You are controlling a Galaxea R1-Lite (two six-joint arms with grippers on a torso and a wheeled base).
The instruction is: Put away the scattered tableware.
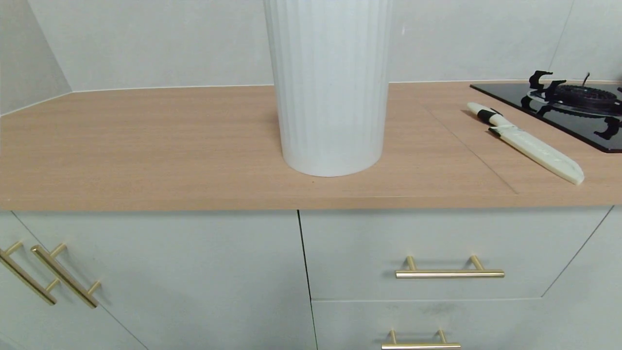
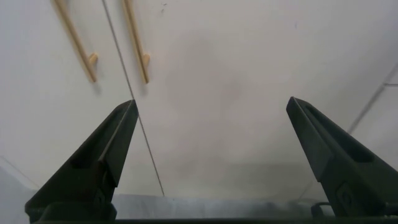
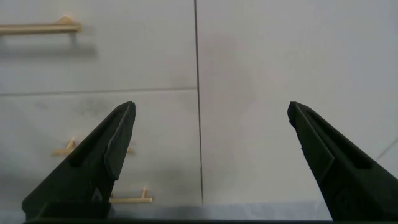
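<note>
Wide apart, our left gripper (image 2: 211,158) and right gripper (image 3: 211,158) are facing cabinet fronts (image 2: 249,74) while the knife (image 1: 527,142) is lying on the counter (image 1: 146,146) at right of frame, handle upper-left, blade lower-right, and we are judging it nearer our right arm.

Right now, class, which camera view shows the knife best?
The head view: the knife lies whole on the countertop, beside the stove. Both wrist views face white cabinet fronts and gold handles instead.
</note>
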